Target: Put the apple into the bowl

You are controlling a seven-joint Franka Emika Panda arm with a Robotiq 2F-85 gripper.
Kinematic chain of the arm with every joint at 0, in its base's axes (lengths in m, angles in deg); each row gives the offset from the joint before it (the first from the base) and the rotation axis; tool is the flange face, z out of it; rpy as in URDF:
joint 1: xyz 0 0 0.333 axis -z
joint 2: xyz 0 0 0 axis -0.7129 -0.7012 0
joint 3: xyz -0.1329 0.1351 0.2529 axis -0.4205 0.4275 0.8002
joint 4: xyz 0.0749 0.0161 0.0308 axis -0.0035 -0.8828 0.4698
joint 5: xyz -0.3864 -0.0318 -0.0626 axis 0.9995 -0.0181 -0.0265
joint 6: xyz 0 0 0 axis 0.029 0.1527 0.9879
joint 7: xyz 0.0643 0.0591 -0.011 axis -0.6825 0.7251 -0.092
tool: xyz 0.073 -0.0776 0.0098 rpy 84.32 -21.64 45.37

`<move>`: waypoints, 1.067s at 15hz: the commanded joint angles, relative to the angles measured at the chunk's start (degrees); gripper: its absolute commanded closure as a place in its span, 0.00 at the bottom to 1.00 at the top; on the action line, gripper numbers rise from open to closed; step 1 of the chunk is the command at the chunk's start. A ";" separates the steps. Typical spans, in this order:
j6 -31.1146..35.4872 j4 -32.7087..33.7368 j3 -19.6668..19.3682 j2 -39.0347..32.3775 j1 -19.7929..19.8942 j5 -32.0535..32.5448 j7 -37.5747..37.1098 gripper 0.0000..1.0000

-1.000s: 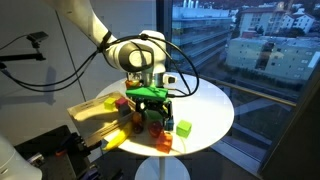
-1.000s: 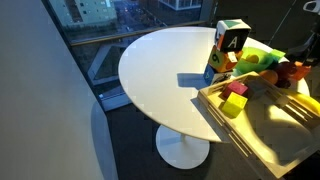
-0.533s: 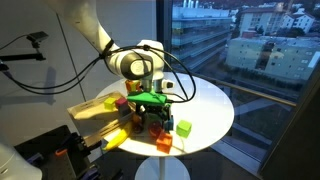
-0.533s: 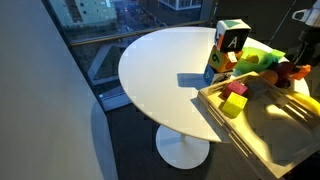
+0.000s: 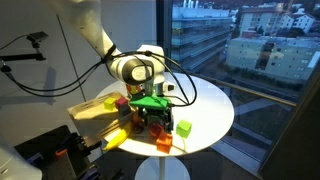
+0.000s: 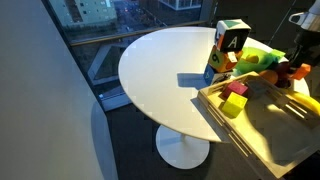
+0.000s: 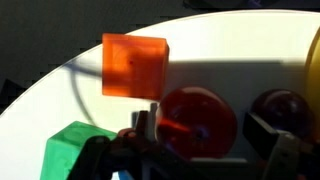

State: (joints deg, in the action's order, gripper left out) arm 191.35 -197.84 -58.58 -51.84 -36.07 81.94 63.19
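**Claw spread around the apple on the worktop**

In the wrist view, one apple (image 7: 198, 120) sits at lower centre between the two dark fingers (image 7: 147, 123) of the claw (image 5: 152, 110). The jaws stand wide on either side of it. It is hard to tell if either finger touches it. A second, darker red round thing (image 7: 280, 108) lies just beside the apple, at the right edge. One orange cube (image 7: 135, 67) stands above and to the left of the apple, and one green block (image 7: 70, 150) fills the lower left corner.

In an exterior view, the white round worktop (image 6: 160, 70) carries a single lime-green bowl (image 6: 256, 54) at upper right. Beside the bowl stands a stack of three lettered blocks (image 6: 232, 38). One yellow block (image 6: 235, 106) and one pink block (image 6: 238, 88) lie in a wooden tray (image 6: 270, 135) at lower right.
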 commanded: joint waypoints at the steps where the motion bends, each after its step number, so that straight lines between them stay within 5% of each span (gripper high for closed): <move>1: 0.54 1.36 1.24 -1.44 1.96 -1.48 2.00 0.33; 2: 0.33 1.46 1.38 -1.49 2.18 -1.65 2.15 0.44; 16: -6.49 -0.53 1.14 5.33 1.98 -1.81 1.20 0.44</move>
State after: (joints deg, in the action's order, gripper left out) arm 187.05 -197.46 -57.92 -50.13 -34.70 81.42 63.35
